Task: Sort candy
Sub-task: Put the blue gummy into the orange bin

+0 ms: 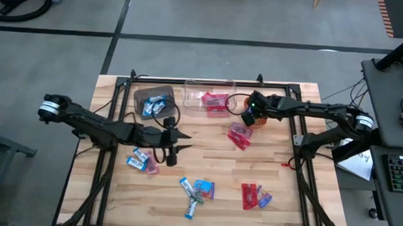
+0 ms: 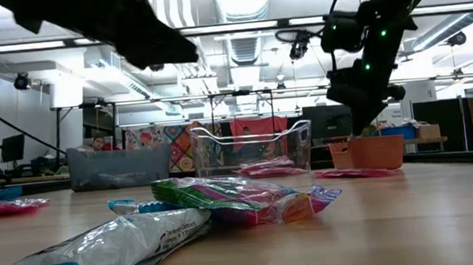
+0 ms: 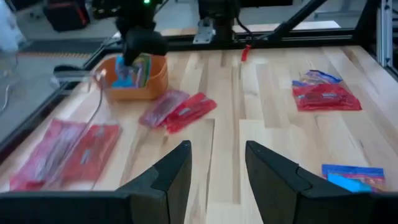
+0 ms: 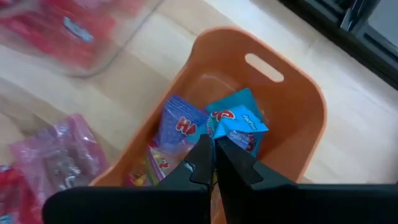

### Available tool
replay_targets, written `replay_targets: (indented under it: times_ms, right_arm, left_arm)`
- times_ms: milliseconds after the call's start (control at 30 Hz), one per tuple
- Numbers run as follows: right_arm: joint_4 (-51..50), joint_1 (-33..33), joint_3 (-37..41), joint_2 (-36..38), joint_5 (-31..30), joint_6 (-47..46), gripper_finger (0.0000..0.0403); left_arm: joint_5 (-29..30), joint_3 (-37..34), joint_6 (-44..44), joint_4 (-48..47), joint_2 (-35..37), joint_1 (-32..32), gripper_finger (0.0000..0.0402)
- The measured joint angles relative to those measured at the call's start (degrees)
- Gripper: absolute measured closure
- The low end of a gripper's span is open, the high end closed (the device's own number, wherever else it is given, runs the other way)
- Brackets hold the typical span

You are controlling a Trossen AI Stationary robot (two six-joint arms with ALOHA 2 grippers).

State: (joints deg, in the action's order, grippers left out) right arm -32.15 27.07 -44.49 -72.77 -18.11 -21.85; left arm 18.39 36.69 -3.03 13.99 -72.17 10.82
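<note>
While three bins (image 1: 205,99) wait, left gripper (image 3: 214,177) gapes empty (right gripper (image 4: 214,163) pinches one blue candy (image 4: 239,124)).

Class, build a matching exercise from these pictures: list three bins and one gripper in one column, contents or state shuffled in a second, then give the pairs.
1. grey bin
2. clear plastic bin
3. small orange bin
4. left gripper

A. open, holding nothing
B. red-wrapped candy inside
C. right gripper shut just above it
D. blue-and-white candy inside

Pairs: 1-D, 2-B, 3-C, 4-A

Candy (image 2: 241,201) lies foreground; arm, perhaps right, over orange bin (image 2: 376,151).
</note>
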Motion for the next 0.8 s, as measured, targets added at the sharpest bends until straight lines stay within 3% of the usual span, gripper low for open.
replay_targets:
  times_ms: [200,600,800]
  right_arm:
    - [-0.3,0.5,0.0,-1.4,0.1,-0.6,0.038]
    - [-3.8,0.5,0.0,-0.6,0.1,-4.7,0.029]
    - [-7.3,0.5,0.0,-0.4,0.1,-7.4,0.0263]
  left_arm:
    - [0.2,-2.1,-4.5,-5.0,4.0,-0.1,0.0267]
    - [0.5,-1.7,-6.1,-8.2,4.1,-0.1,0.0267]
    - [0.5,1.9,-11.8,-20.4,4.2,-0.1,0.0267]
